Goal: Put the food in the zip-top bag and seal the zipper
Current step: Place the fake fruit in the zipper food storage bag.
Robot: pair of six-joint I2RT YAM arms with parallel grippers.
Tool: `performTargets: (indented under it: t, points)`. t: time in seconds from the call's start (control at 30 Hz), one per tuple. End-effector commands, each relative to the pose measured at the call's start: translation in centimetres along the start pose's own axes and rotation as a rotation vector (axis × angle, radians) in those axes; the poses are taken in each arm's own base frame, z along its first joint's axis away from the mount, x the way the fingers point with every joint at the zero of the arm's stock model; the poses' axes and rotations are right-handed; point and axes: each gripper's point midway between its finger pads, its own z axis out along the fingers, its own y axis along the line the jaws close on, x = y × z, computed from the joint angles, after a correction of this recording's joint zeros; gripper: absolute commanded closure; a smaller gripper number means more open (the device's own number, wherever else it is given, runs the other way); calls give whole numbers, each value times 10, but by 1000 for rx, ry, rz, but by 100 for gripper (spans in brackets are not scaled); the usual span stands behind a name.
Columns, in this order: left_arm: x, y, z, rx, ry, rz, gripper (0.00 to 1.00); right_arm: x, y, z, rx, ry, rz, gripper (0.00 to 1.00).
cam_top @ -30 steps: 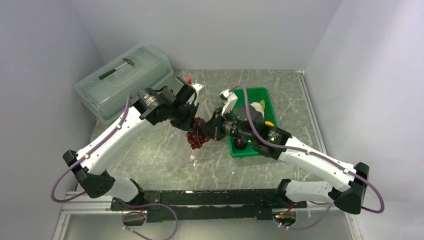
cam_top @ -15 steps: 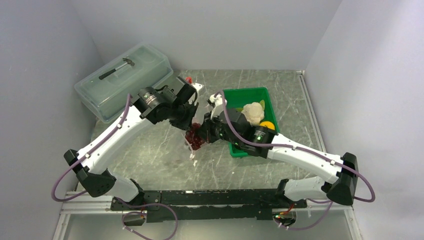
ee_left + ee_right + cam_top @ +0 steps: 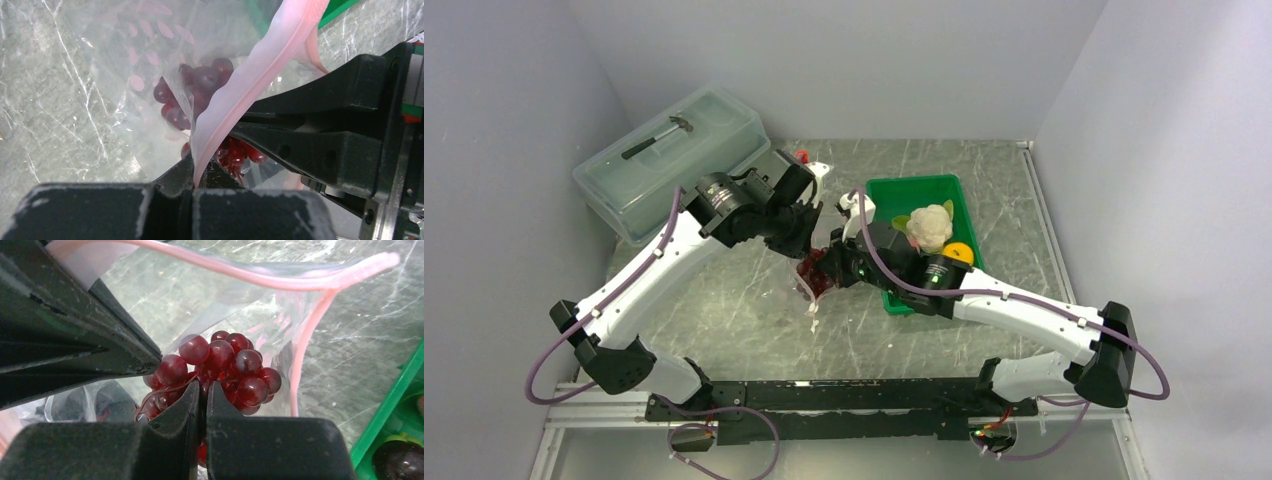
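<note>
My left gripper [image 3: 808, 233] [image 3: 197, 172] is shut on the zipper [image 3: 240, 85], the pale pink strip, and holds the zip-top bag [image 3: 809, 292] up with its mouth open. Shut on the dark purple grape bunch [image 3: 235, 365] [image 3: 815, 279], my right gripper [image 3: 831, 270] [image 3: 204, 390] reaches into that mouth. The pink zipper [image 3: 310, 340] loops around the grapes, which show through the clear plastic [image 3: 200, 82]. A white cauliflower [image 3: 929, 226] and an orange [image 3: 961, 250] lie in the green tray [image 3: 904, 190]. A dark mangosteen [image 3: 400, 460] sits at the tray's edge.
A large translucent lidded box [image 3: 674, 165] with a hammer [image 3: 659, 136] on its lid stands at the back left. The green tray's rim [image 3: 395, 405] lies close to the right of the bag. Grey walls enclose the marbled table on three sides.
My right arm has moved down a little, carrying the grape bunch deeper into the bag's mouth and uncovering more of the cauliflower. The left arm has barely shifted.
</note>
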Motion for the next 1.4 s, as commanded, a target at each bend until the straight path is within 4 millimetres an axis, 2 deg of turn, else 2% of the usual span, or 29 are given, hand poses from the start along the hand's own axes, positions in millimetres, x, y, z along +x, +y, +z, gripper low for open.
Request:
performTargets:
  t: [0.0,0.1,0.27,0.3,0.37,0.4,0.43,0.53,0.63,1.13,1.37]
  points:
    - [-8,-8,-4,37,-37,-6,100,-53,10,-3,9,-168,-11,100]
    - [-7,-8,-5,37,-38,-8,100,-56,22,-2,-45,-167,-17,100]
    - [-8,-1,-5,7,-54,-11,100,-30,58,3,-217,-92,-32,100]
    - [-8,-1,-5,4,-53,-11,100,-22,64,3,-240,-73,-41,96]
    - [-7,1,-4,0,-52,-12,100,-13,76,0,-291,-46,-54,66]
    - [-7,2,-3,-4,-48,-12,100,-11,78,-3,-302,-45,-54,54]
    - [-6,3,-3,-7,-46,-13,100,-12,78,-6,-301,-51,-54,48]
    - [-5,4,-1,-12,-44,-13,100,-22,66,-17,-247,-97,-51,35]
    - [-3,6,1,-16,-37,-14,100,-36,55,-32,-199,-149,-50,30]
    - [2,12,6,-47,-19,-13,100,-90,15,-107,-65,-385,44,28]
    - [-1,24,3,-120,-22,-4,100,-91,-19,-115,126,-374,43,28]
